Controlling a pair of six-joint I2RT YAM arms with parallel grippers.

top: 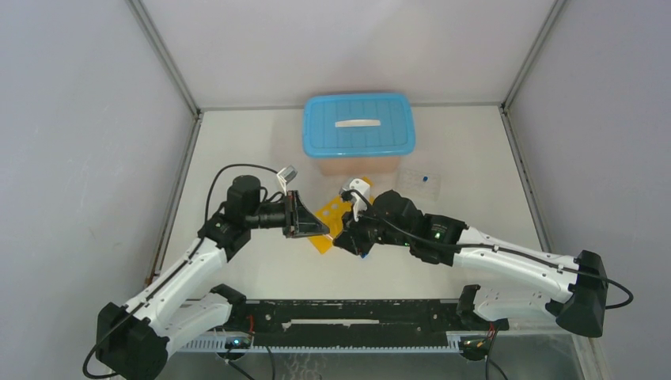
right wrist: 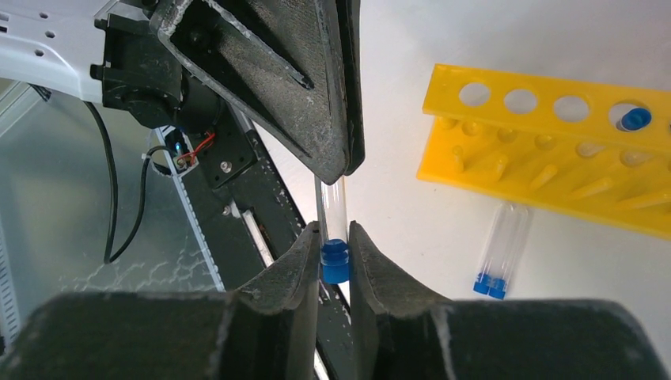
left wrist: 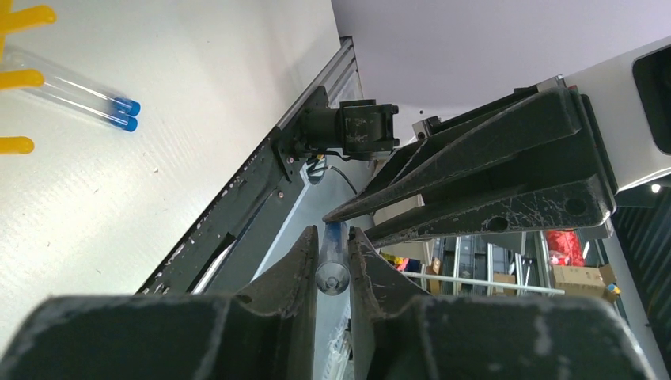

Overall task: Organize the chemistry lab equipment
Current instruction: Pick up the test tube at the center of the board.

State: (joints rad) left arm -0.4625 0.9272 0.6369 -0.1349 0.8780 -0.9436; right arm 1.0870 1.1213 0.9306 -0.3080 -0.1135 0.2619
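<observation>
A blue-lidded box point(top: 358, 127) stands at the far middle of the surface point(top: 237, 142). Just to its near right is the small clear tray point(top: 419, 184), which has a blue-topped item in it. The yellow rack point(right wrist: 554, 150) lies near the centre, and the two tools meet over its near edge in the top view. One racked tube point(right wrist: 635, 119) sits in a hole toward one end, and the other holes in view are open. Two loose tubes point(right wrist: 502, 249) lie side by side and touching on the surface just beside the rack, with their blue caps pointing away from it. The left tool point(left wrist: 334, 237) and the right tool point(right wrist: 335, 233) face each other tip to tip above the surface. Both are closed to a narrow gap on the same clear tube point(right wrist: 332, 206). The left pinches its rounded end and the right pinches its blue cap, so each tool blocks the other's path straight ahead. The surface is off-white and matte. Plain grey walls point(top: 79, 119) close it in on three sides, with metal frame rails along the left and right edges. A black rail point(top: 356, 313) runs along the near edge between the arm bases. Bare surface lies to the far left, the near right, and between the rack and the black rail.
</observation>
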